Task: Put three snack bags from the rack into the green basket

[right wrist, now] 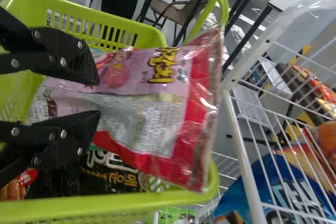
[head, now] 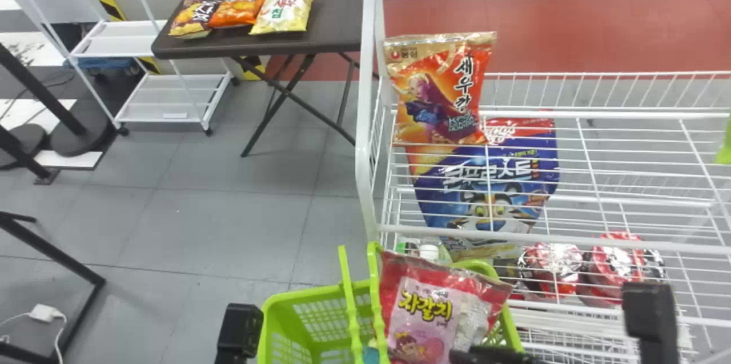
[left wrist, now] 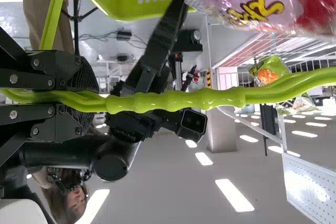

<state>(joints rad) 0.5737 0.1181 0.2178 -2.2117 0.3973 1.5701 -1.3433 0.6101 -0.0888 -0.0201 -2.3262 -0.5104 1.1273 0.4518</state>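
Pink snack bag, likely light and crushable, suits a gentle mid-body hold; right claw opens around it by the green basket's right edge, left claw clasps the handle.

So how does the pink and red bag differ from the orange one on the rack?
The pink and red bag is between the right gripper's jaws at the green basket; the orange bag stands on the white rack.
The pink and red bag tilts, its top edge sloping; the orange bag sits straighter, its top edge near level.
Both are shiny, printed snack bags.
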